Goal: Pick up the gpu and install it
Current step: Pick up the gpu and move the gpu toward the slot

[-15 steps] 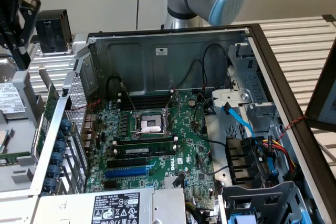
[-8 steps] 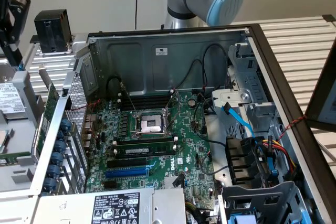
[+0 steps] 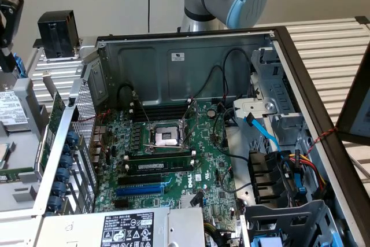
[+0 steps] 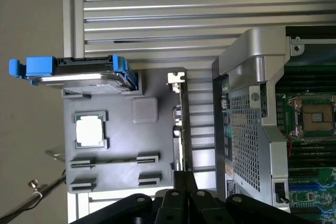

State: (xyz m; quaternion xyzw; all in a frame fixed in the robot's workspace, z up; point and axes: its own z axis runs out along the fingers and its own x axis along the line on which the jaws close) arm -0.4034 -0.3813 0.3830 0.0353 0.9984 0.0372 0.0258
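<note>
The gpu point(image 4: 179, 129) stands on edge in a slot of the grey parts tray point(image 4: 121, 150), between the tray and the open computer case; its metal end bracket point(image 4: 176, 77) is at the far end. In the exterior view the gpu point(image 3: 55, 122) shows as a green board upright just outside the case's wall at the exterior view's left. My gripper point(image 4: 184, 178) hangs above the card's near end, its black fingers point(image 4: 173, 199) shut together with nothing between them. The blue expansion slot point(image 3: 140, 190) on the motherboard point(image 3: 214, 177) holds nothing.
The tray also carries a processor point(image 4: 90, 130) and a hard drive in a blue carrier point(image 4: 79, 73). Cables point(image 3: 263, 134) and a drive cage point(image 3: 289, 218) crowd the case at the exterior view's right. A black boxy unit point(image 3: 56, 33) stands behind the case's corner. A memory stick point(image 3: 159, 166) is seated.
</note>
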